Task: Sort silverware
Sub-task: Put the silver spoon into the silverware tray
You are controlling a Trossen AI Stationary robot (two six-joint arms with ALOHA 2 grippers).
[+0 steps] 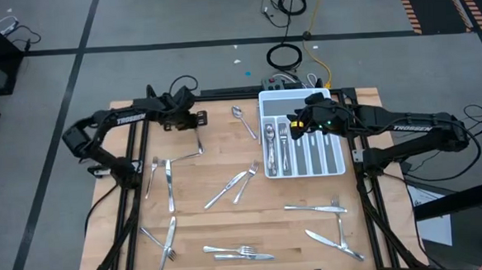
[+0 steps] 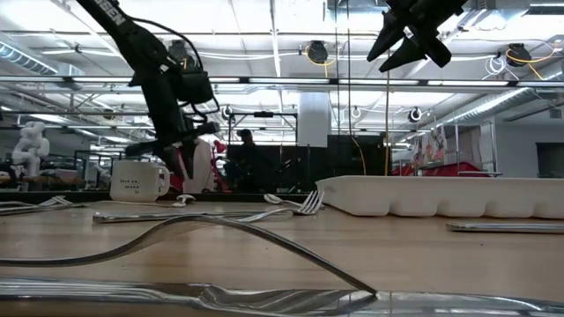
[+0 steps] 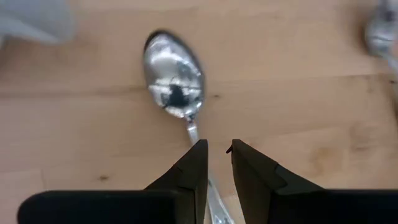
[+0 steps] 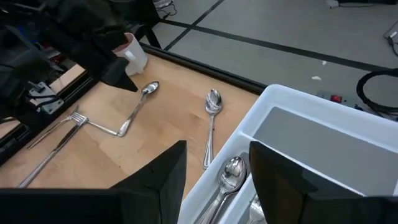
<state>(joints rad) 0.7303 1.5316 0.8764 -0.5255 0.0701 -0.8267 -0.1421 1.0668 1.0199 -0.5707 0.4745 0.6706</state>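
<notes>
A pale wooden table [image 1: 229, 226] stands on a grey floor crossed by dark lines, with cables lying beyond its far edge. In the high view, slim shiny silver-coloured metal forks, spoons and knives [image 1: 235, 185] lie scattered across the wood, and several more rest in the slots of a white compartmented plastic cutlery tray [image 1: 339, 168] at the far right. The left gripper [image 1: 199, 125] hovers at the far left part of the table, above a shiny metal spoon [image 1: 200, 141] lying there. The right gripper [image 1: 294, 125] hangs over the tray's far end.

In the low view, a workshop with ceiling lights and racks fills the background. A white mug [image 2: 139, 180] stands at the far left, the left gripper [image 2: 187, 158] just beside it, low over the table; the right gripper [image 2: 410, 44] is high above the tray [image 2: 441, 198].

In the left wrist view, the dark fingers [image 3: 194, 171] stand a narrow gap apart over the spoon's handle [image 3: 193, 132], the bowl beyond the tips; whether they pinch it I cannot tell.

In the right wrist view, the fingers [image 4: 161, 177] are partly open and empty above the tray [image 4: 323, 124], where a spoon [image 4: 227, 177] lies in one slot, another spoon [image 4: 212, 102] on the wood beside it.
</notes>
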